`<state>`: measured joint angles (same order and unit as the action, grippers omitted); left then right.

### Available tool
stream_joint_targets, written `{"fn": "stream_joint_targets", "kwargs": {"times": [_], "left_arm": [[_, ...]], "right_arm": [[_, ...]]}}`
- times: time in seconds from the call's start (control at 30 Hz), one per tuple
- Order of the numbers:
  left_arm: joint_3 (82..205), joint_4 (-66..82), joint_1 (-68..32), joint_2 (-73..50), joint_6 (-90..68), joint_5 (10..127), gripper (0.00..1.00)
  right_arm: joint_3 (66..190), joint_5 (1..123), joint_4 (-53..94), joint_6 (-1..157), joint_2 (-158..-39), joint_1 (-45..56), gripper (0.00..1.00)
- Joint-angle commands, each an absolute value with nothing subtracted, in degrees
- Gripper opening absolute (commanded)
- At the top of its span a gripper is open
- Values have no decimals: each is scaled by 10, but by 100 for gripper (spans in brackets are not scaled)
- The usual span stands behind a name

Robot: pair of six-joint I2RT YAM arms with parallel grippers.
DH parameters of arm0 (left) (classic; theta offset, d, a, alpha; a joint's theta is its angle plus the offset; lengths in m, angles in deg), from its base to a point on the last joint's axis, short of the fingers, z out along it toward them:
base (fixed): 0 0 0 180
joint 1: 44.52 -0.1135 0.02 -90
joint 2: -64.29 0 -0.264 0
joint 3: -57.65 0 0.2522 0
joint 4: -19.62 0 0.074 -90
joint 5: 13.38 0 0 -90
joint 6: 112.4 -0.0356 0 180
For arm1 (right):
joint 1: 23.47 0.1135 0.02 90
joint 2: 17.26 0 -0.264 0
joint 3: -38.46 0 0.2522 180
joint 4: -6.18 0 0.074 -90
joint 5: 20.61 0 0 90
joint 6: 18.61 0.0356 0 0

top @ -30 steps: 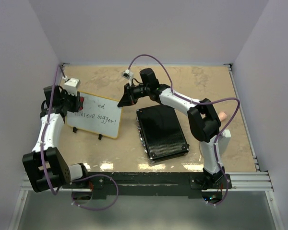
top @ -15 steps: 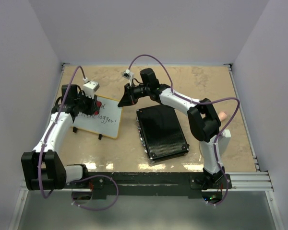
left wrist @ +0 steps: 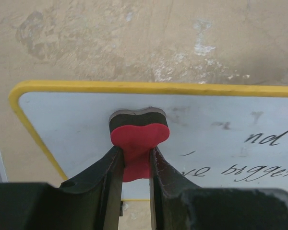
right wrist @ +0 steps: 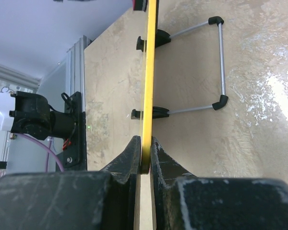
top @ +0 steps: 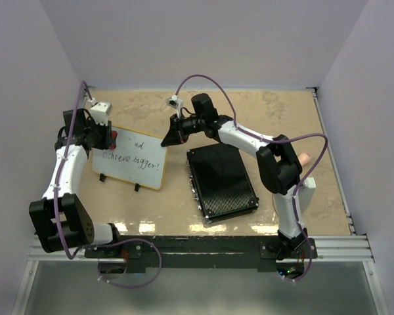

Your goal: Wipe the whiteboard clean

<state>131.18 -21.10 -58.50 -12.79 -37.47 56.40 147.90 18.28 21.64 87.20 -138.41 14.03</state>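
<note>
- Left gripper (left wrist: pixel 136 154): I have it pinching a red eraser (left wrist: pixel 138 136), its felt pressed flat against the whiteboard (left wrist: pixel 216 112) at the corner farthest from the black case (top: pixel 221 180), mid-wipe.
- Whiteboard: stands on its feet just left of the case. The writing is partly erased, and the wrist view cuts part of it off.
- Right gripper (right wrist: pixel 144 147): clamped on the board's case-side edge, I judge to steady it. Its view is edge-on, so the board's face is hidden.

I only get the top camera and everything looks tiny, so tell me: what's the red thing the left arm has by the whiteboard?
Observer: A red eraser with a dark pad, pinched in the left jaws, pad against the whiteboard.
Operator: Is the other arm holding the board?
Observer: Yes, the right jaws are shut on its yellow edge.
Operator: What props it up?
Observer: A wire stand with black ends behind it, on the table.
</note>
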Motion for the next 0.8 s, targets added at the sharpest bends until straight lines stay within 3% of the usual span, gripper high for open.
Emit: {"fn": "stream_joint_targets", "kwargs": {"times": [0.0,0.27,0.53,0.77], "left_arm": [[1283,-169,-501,-95,-364,568,0],[1268,-183,-385,-109,-342,589,0],[1312,-199,-539,-115,-386,585,0],[1303,-205,-567,-118,-428,584,0]], "right_arm": [[1492,161,217,840,-1387,152,0],[1490,162,217,841,-1386,152,0],[1488,161,214,840,-1387,153,0],[1490,161,214,840,-1388,152,0]]}}
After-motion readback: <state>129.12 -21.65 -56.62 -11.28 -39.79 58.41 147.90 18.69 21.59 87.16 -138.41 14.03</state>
